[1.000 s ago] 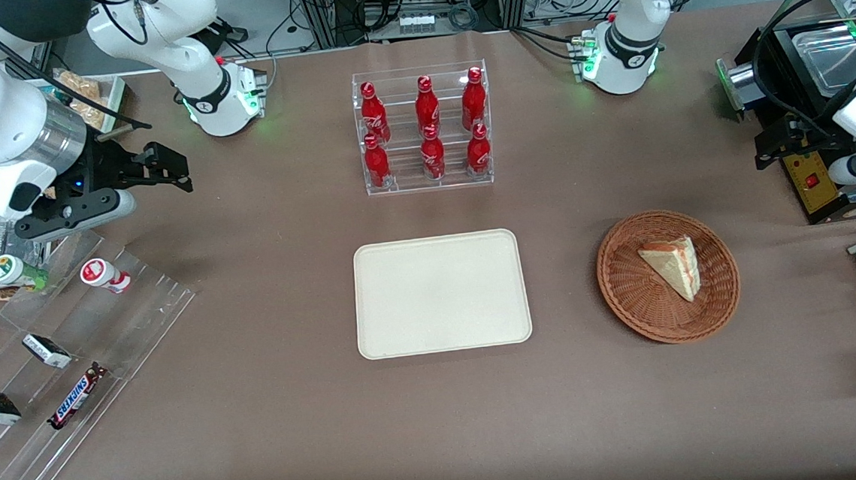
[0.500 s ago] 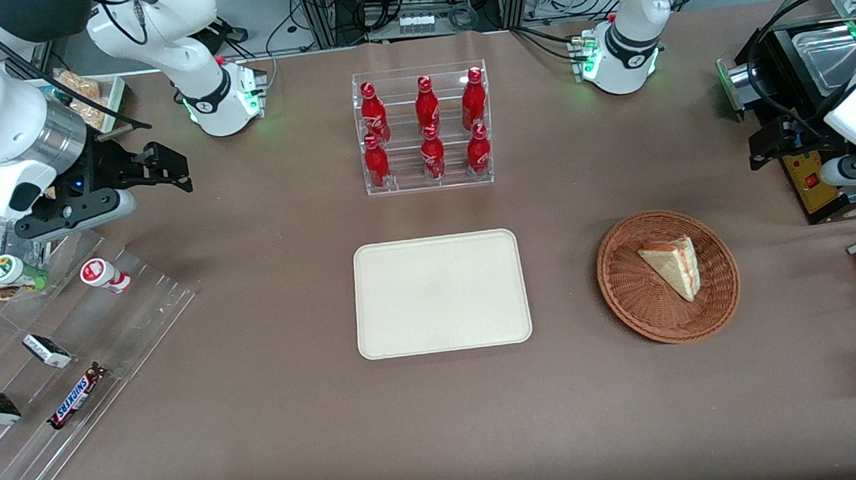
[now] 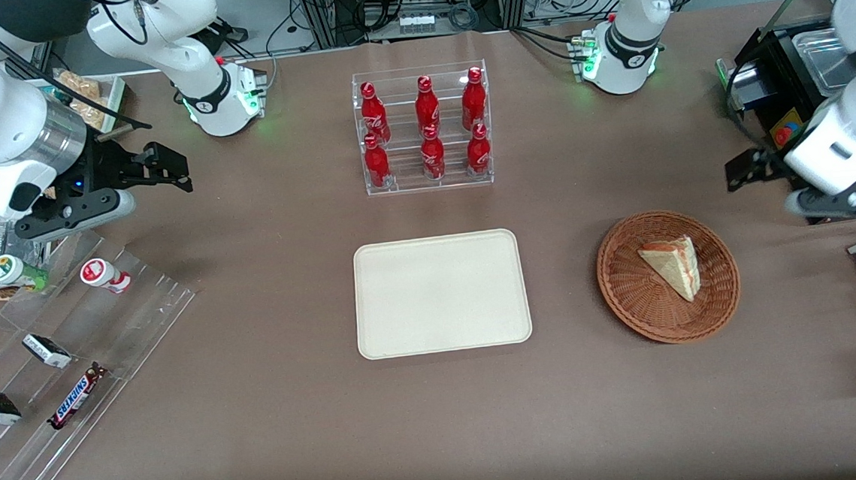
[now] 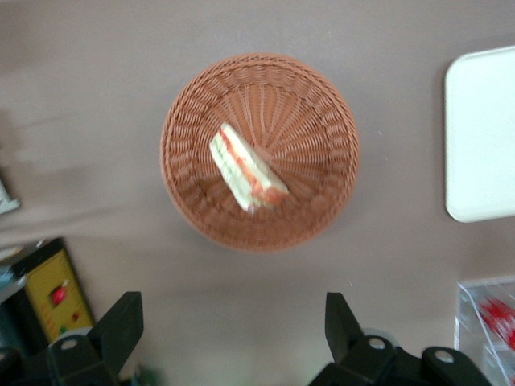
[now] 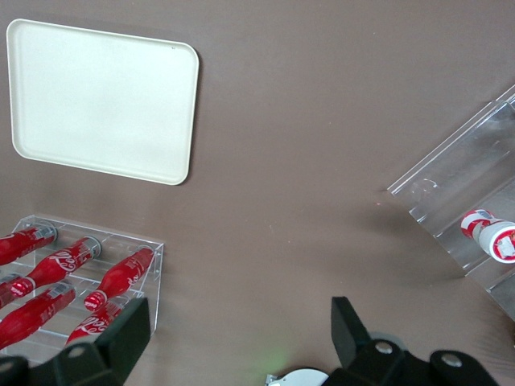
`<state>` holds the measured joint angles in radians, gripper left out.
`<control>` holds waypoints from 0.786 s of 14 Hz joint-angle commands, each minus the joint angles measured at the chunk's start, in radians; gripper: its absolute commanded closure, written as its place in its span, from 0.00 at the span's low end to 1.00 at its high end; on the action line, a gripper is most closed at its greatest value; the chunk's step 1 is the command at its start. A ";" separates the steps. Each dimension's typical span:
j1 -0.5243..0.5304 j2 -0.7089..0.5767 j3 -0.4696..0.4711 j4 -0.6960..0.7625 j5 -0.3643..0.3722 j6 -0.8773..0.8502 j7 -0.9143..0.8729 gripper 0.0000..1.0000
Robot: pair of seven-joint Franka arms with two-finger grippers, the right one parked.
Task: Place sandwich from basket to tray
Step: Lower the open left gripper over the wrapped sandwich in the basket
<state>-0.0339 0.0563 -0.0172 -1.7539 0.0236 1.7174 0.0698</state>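
The sandwich (image 3: 672, 268) lies in the basket (image 3: 620, 296), resting on one broad face with its red-orange and green cut edge turned toward the working arm's end of the table. It sits a little off the basket's middle, closer to the rim that is farther from the front camera. The tray (image 3: 439, 292) lies well apart from the basket, toward the parked arm's end, with nothing on it. The gripper (image 3: 748, 169) hangs above the table just outside the basket's rim, farther from the front camera than the sandwich, and its fingers (image 4: 121, 322) are spread wide and hold nothing. From here the main risk, as I judge it, is a poor grasp. The wedge is soft and tapered, so fingers closing near its thin point could slip off. Fingers closing hard across the bread could crush it or press out the filling. The woven wall slopes up close to the sandwich, so a descent that is off line could catch a fingertip on the wicker and drag or tip the light basket. A loose hold could also drop the wedge on the bare table between basket and tray.
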 commanded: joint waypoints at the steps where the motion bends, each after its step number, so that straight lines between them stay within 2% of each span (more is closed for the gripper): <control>1: -0.003 -0.012 0.003 -0.192 0.018 0.215 -0.056 0.00; 5: -0.001 0.000 0.006 -0.399 0.018 0.532 -0.241 0.00; 11: -0.006 0.074 0.003 -0.418 0.018 0.649 -0.870 0.00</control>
<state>-0.0340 0.1130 -0.0142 -2.1678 0.0251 2.3372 -0.6177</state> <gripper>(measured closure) 0.000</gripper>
